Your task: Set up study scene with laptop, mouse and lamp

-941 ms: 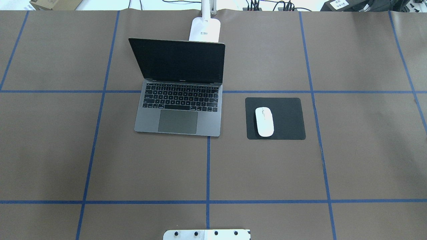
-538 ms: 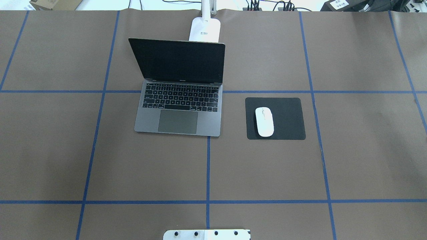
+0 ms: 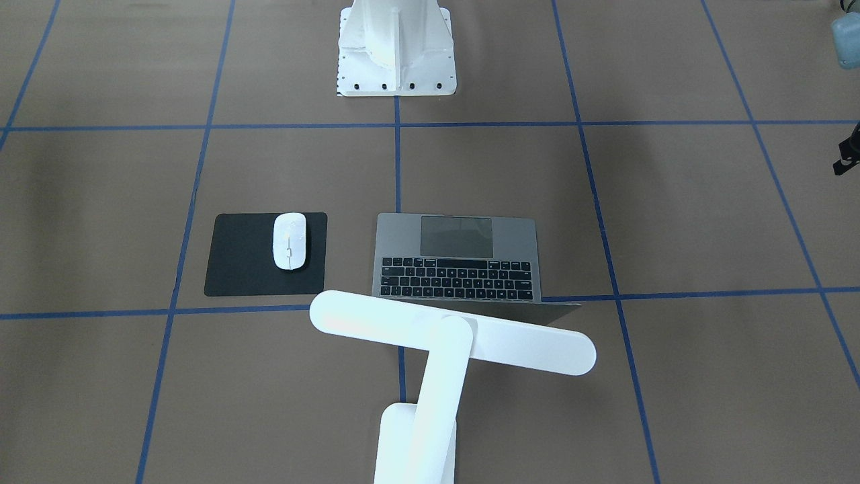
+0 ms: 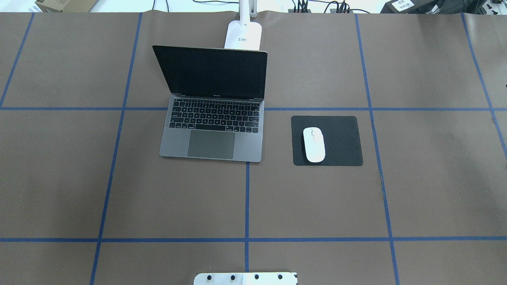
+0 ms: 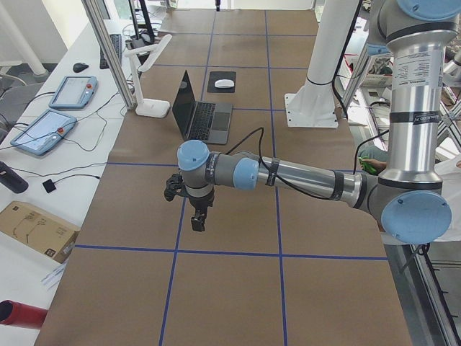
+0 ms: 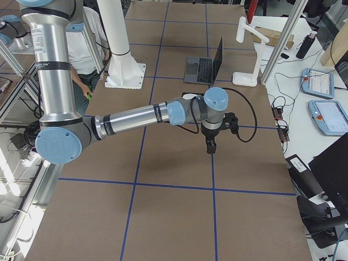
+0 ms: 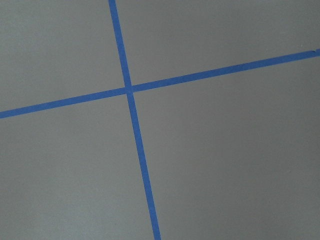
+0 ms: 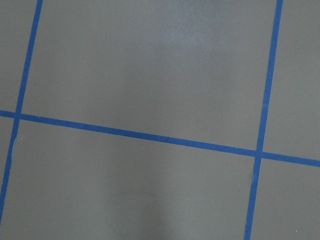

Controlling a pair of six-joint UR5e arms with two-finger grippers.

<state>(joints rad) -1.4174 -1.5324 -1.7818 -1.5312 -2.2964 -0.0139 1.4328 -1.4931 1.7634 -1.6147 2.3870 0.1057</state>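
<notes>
Brown paper (image 4: 427,178) crossed by blue tape lines (image 4: 246,198) covers the table I am watching. In the side view from the robot's left, the near left arm reaches level over the paper from its elbow. Its wrist is turned down and the left gripper (image 5: 198,218) hangs above a tape line, touching nothing. Its wrist camera shows only a tape crossing. In the opposite side view the right arm lies stretched in the same way, with the right gripper (image 6: 210,145) pointing down over bare paper. Only these side views show the two pincers properly, so I cannot tell whether either is apart or together.

The slim dark-grey metal laptop (image 4: 212,130) stands open with its screen dark. The small white glossy oval mouse (image 4: 314,144) lies at its 3 o'clock on a flat black rectangular mat (image 4: 340,138). The all-white desk lamp (image 3: 524,349) stands at the laptop's 12 o'clock, its bar head above the lid. The white bolted pedestal (image 3: 396,60) sits at 6 o'clock.

Against the overhead pictures from half a second and nearly a second ago, the laptop, mouse, mat and lamp lie exactly as they did.
</notes>
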